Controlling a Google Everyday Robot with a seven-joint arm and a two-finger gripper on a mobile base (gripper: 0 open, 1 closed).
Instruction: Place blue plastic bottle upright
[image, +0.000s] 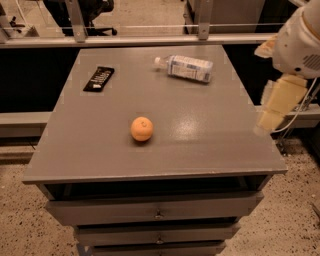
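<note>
The blue plastic bottle (186, 68) lies on its side near the back of the grey table top (200, 130), with its white cap pointing left. It is clear, with a pale blue-white label. My gripper (276, 104) hangs on the white arm at the right edge of the view. It is beside the table's right edge, to the right of the bottle and nearer the front, and apart from it. It holds nothing that I can see.
An orange (142, 129) sits in the middle of the table. A flat black packet (99, 78) lies at the back left. Drawers (157, 212) are below the top. A metal rail (135, 40) runs behind the table.
</note>
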